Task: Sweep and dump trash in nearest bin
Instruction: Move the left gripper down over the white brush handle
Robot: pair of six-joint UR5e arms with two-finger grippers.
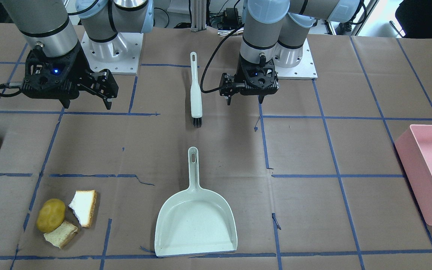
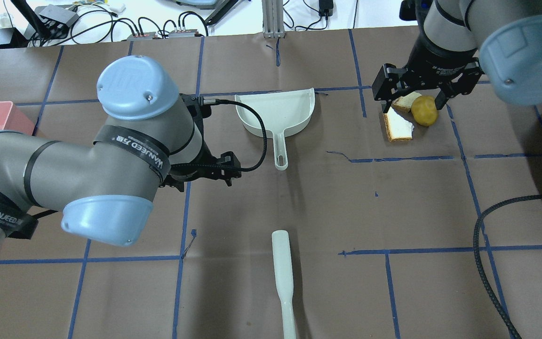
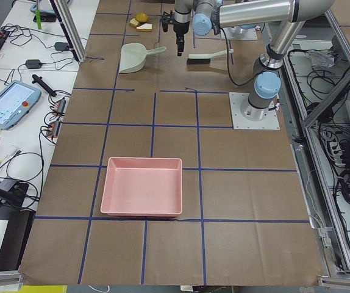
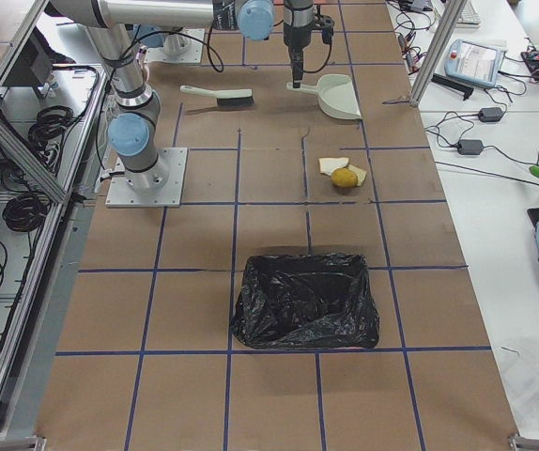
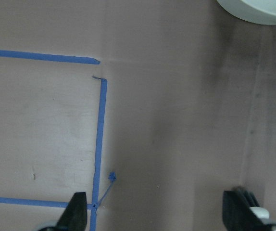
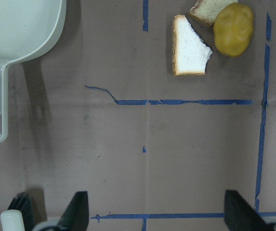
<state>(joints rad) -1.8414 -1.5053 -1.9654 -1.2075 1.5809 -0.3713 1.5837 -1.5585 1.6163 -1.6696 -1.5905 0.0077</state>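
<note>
The trash lies together: a yellow-brown potato-like lump and two torn white bread pieces. It also shows in the right wrist view, the lump beside a bread piece. A pale green dustpan lies flat at the table's middle. A white brush with black bristles lies between the arms. My right gripper is open and empty, high above the table on the trash's side. My left gripper is open and empty, beside the brush.
A pink bin stands at the table's end on my left side. A bin lined with a black bag stands on my right side, closer to the trash. Blue tape lines cross the brown table cover.
</note>
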